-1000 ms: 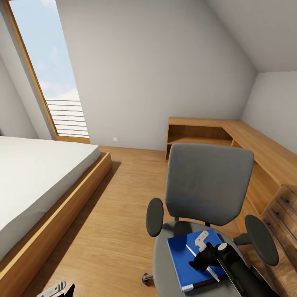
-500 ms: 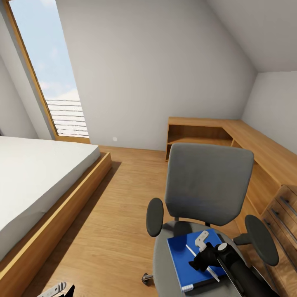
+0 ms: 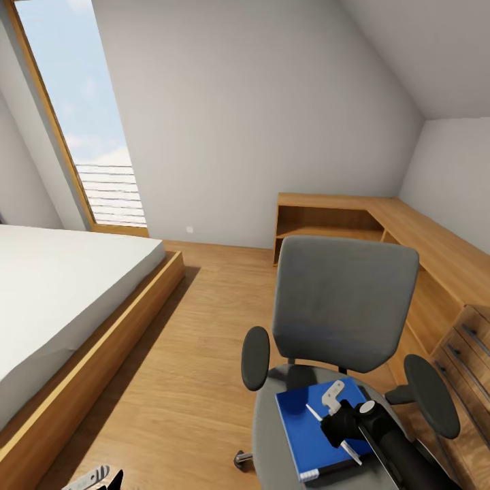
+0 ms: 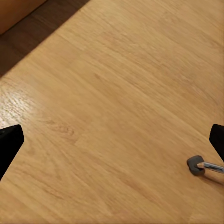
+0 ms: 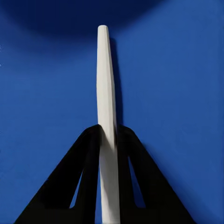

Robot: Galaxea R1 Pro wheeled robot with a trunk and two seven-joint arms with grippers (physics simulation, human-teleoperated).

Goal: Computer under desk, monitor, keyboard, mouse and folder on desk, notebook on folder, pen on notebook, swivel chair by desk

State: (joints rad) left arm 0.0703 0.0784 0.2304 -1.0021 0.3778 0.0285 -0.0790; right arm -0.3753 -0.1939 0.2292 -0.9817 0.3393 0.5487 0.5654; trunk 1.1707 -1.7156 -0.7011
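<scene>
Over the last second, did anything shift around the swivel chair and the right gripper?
The right gripper has eased slightly closer onto the pen, its fingers now closed around it over the folder. The swivel chair, folder, left gripper and camera view stayed as they were.

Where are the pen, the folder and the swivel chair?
pen (image 5: 106, 84): right wrist view, middle of white shaft.
folder (image 3: 299, 415): head view, bare blue cover.
swivel chair (image 3: 344, 303): head view, grey backrest.

Folder and pen sitting on the chair seat

The pen (image 3: 332, 433) is lying on the folder (image 3: 303, 422), which is resting on the swivel chair (image 3: 344, 313); a bed (image 3: 61, 299) is lying left.
</scene>
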